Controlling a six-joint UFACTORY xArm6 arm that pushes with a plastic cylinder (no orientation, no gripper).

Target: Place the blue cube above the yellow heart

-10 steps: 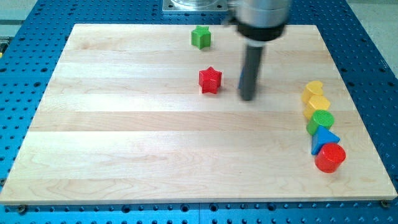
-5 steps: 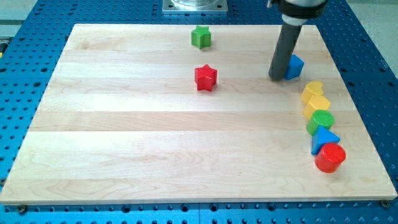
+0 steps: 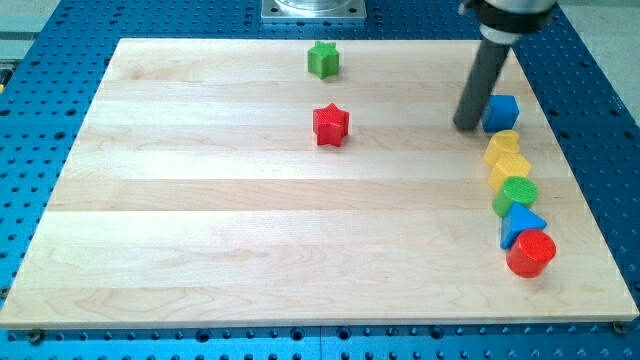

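Blue cube [image 3: 501,111] sits just above the yellow heart [image 3: 508,165] column at the tabletop's [image 3: 200,220] right. My tip [image 3: 466,126] touches its left side, seemingly to nudge it rightward; no fingers exist here.

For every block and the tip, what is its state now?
my tip: touching blue cube's left side
blue cube: directly above the column
yellow blocks: column top, adjacent
green block, blue triangle, red cylinder: column below
red star, green star: standing alone
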